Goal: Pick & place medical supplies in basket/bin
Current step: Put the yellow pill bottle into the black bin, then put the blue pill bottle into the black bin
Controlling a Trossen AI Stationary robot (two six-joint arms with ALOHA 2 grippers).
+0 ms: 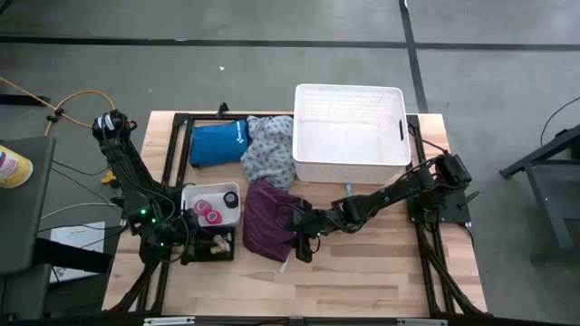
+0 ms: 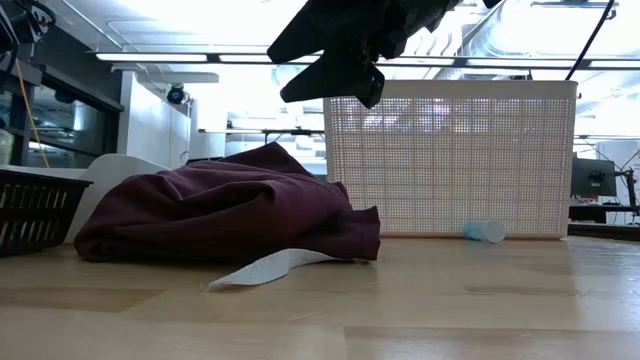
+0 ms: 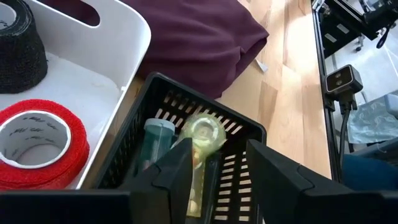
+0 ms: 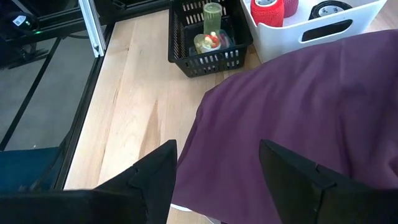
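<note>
Leftmost, my left gripper (image 3: 214,177) hangs over the black mesh crate (image 1: 210,246), just left of the maroon cloth (image 1: 268,220); its fingers stand parted around nothing, a clear vial (image 3: 204,134) directly below them. I judge the vial is being dropped, so I would lift straight up to avoid snagging the mesh. Behind the crate sits the white tray (image 1: 192,193) with its rolls. Over the cloth's right edge my right gripper (image 1: 304,246) hovers, fingers spread and empty; a low, centred pinch on a fold should hold. Behind the cloth and to its right stands the white basket (image 1: 350,165). Only the low view shows a small blue cup (image 2: 485,231) by the basket's wall; only the wrist views show the crate's contents clearly.
</note>
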